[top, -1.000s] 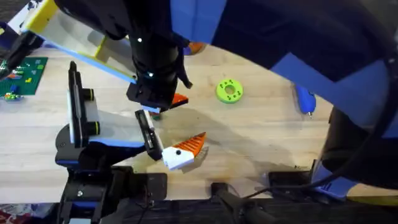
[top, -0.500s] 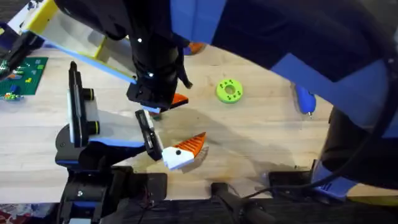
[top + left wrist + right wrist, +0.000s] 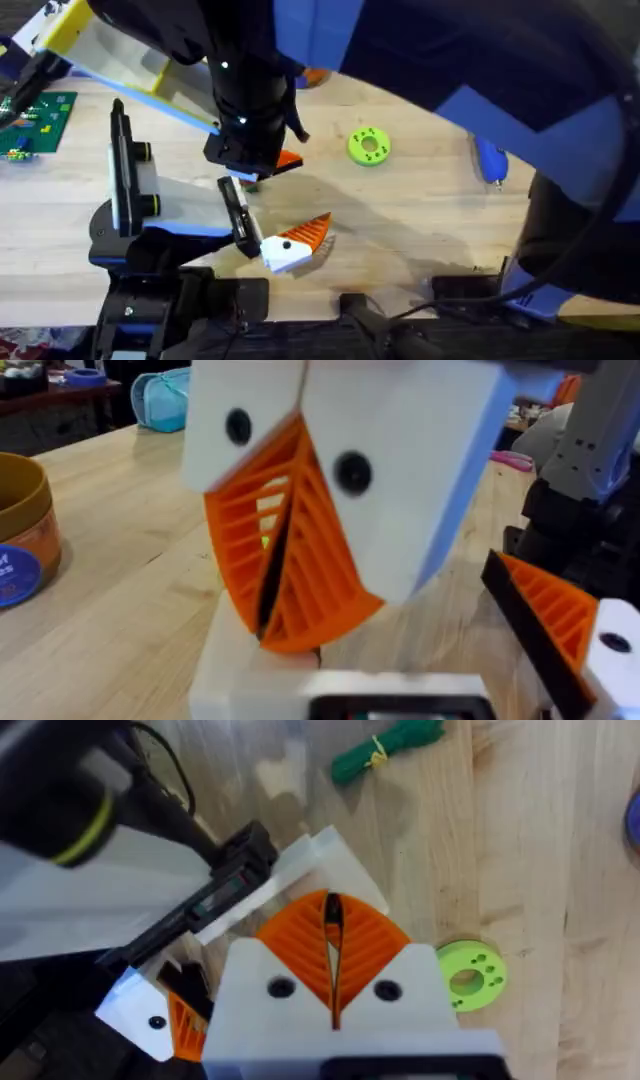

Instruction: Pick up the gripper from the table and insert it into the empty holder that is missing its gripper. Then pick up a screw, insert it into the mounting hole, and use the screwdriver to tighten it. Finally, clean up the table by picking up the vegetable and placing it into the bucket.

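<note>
Right gripper (image 3: 330,905) poised at the holder (image 3: 215,890), pads pressed together.
Best to descend straight and slowly, keeping clear of the orange finger (image 3: 295,245) nearby.

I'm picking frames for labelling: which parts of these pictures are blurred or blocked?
Overhead: a raised arm looms large, dark and blurred, covering the table's far side. Left wrist: its own orange-padded fingers are soft. Right wrist: the green disc and wood grain look sharp.

text: none legible | labels: blurred | numbers: none
</note>
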Available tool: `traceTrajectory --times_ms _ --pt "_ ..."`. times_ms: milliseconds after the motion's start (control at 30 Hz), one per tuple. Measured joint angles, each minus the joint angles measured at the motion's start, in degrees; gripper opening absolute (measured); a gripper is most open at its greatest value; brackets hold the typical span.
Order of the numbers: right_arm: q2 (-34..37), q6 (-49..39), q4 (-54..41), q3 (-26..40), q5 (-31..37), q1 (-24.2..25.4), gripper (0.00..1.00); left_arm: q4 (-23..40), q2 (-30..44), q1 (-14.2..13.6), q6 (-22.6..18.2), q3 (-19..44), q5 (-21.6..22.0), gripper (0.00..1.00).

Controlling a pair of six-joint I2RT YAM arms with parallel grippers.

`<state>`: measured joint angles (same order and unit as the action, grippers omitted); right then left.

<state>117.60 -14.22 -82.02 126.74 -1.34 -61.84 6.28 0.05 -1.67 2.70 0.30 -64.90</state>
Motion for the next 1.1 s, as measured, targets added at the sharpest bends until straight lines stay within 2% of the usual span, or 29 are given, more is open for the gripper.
traceTrajectory --times_ms 167,200,233,400,433,500,933,1100 --pt "0.00 0.00 0.00 -0.04 0.01 0.00 0.007 0.00 0.00 0.00 0.15 0.00 0.00 0.986" --pt "0.00 0.06 -0.01 -0.04 0.04 0.00 0.037 0.00 0.00 0.00 0.19 0.00 0.00 0.986" --pt "0.00 0.04 -0.06 -0.06 0.02 0.00 0.141 -0.01 0.00 0.01 0.20 0.00 0.05 0.986" --pt "-0.10 -0.58 -0.50 -0.09 1.61 0.71 0.884 0.00 0.00 0.02 0.09 -0.01 -0.08 0.986" --pt "-0.25 -0.70 -0.50 -0.11 1.80 1.08 0.965 -0.01 0.00 0.02 -0.04 -0.02 -0.08 0.986" --pt "-0.42 -0.81 -0.46 -0.20 1.78 1.34 0.995 -0.02 0.00 0.01 -0.37 -0.02 -0.07 0.986" --pt "-0.55 -0.68 -0.75 -0.02 1.81 1.27 0.997 -0.04 0.00 0.00 -0.87 -0.02 -0.08 0.986" --pt "-0.58 0.85 -1.78 2.94 1.35 1.23 0.998 -0.07 -0.01 0.00 -1.23 0.00 -0.02 0.986"
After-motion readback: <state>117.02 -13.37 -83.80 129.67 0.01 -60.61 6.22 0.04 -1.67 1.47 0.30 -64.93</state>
